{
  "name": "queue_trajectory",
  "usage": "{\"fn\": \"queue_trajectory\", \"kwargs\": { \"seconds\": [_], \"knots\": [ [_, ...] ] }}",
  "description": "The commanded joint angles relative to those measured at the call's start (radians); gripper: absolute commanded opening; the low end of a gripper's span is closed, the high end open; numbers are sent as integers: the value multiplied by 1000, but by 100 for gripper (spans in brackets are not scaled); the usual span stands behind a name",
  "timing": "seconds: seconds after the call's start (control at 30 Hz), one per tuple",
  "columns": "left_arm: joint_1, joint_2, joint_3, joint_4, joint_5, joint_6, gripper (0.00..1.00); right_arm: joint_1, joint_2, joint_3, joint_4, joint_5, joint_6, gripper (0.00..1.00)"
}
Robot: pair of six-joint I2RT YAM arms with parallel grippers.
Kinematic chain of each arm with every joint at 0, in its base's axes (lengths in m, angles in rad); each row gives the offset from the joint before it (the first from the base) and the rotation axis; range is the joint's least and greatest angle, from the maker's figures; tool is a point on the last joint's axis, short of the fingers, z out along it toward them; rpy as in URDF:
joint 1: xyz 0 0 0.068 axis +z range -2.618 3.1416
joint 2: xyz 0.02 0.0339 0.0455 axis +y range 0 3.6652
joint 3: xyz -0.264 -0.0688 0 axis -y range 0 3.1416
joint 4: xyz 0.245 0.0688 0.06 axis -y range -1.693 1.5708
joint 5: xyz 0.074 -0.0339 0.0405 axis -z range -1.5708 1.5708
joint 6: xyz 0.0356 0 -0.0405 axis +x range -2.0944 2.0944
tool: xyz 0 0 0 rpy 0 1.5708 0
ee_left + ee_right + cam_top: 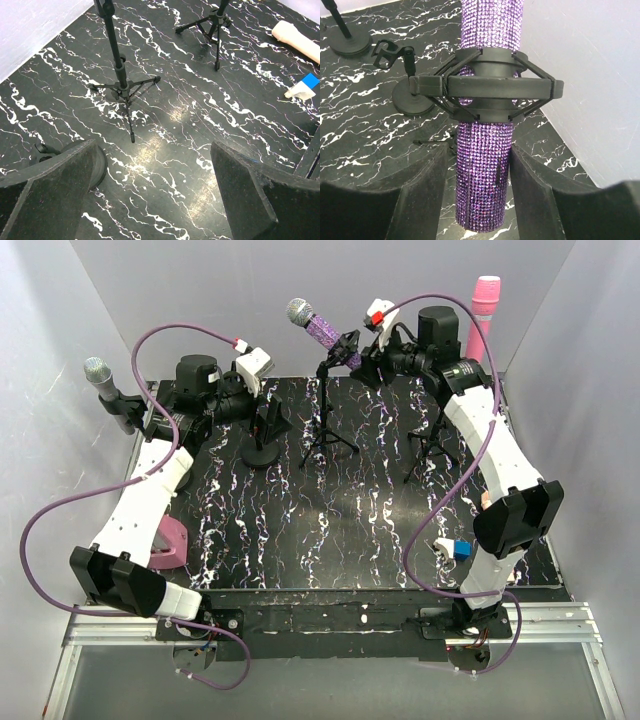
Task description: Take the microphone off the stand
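The right hand (479, 165) straddles the lower barrel of a purple glitter microphone (485, 150). Its two dark fingers (420, 200) lie close along either side, and whether they press on it or merely flank it cannot be told. Just above the fingers a black ring cradle (500, 87) wraps the barrel. The microphone sits in it, tilted, with its silver head (300, 311) pointing up and toward the far left corner. The cradle tops a black tripod stand (326, 425) whose legs are planted near the far edge of the black, white-veined desk (330, 530), about midway along it. A second tripod (428, 448) stands toward the far right corner, partly under the right arm. Toward the far left corner the left hand (155, 195) hangs above the desk, fingers spread wide with nothing between them, and a round-based stand (262, 452) is just beside it. A second microphone (98, 373) with a silver head is at the desk's left edge. A pink microphone (485, 305) rises beyond the far right corner, and a small blue-and-white item (458, 547) lies near the right edge.
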State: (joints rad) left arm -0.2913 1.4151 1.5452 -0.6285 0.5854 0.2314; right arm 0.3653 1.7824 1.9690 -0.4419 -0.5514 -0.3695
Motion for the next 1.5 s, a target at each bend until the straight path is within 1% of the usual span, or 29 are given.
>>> {"fn": "queue_trajectory", "kwargs": {
  "seconds": [0.0,0.13,0.2,0.3,0.37,0.43,0.67,0.9,1.07,1.2,1.3,1.43,1.47],
  "knots": [
    [-5,-33,6,-7,28,-3,96,26,-8,7,3,-21,-68,56],
    [-3,-34,19,-8,22,-1,96,24,9,31,-7,-36,-75,43],
    [-5,-36,24,-16,14,3,96,29,-8,30,-18,-60,-88,32],
    [-6,-48,30,-25,-1,14,96,34,-49,11,-50,-103,-114,17],
    [-8,-59,30,-22,-6,16,96,35,-93,-18,-57,-139,-121,11],
    [-8,-71,23,-11,-10,8,96,37,-139,-59,-54,-165,-111,8],
    [-14,-90,24,7,-4,-20,98,37,-259,-153,-21,-231,16,3],
    [-37,-88,21,24,-4,-58,98,38,-340,-226,8,-274,141,2],
    [-52,-108,12,13,-4,-63,98,37,-429,-309,9,-311,219,1],
    [-68,-126,3,-7,-13,-60,98,37,-504,-384,-4,-300,228,1],
    [-71,-130,0,-26,-9,-73,98,32,-529,-409,-59,-294,204,1],
    [-72,-128,-17,-20,-10,-127,98,21,-545,-452,-63,-256,204,1],
    [-74,-131,-25,-2,-1,-148,98,21,-540,-455,-63,-243,204,3]
  ]
}}
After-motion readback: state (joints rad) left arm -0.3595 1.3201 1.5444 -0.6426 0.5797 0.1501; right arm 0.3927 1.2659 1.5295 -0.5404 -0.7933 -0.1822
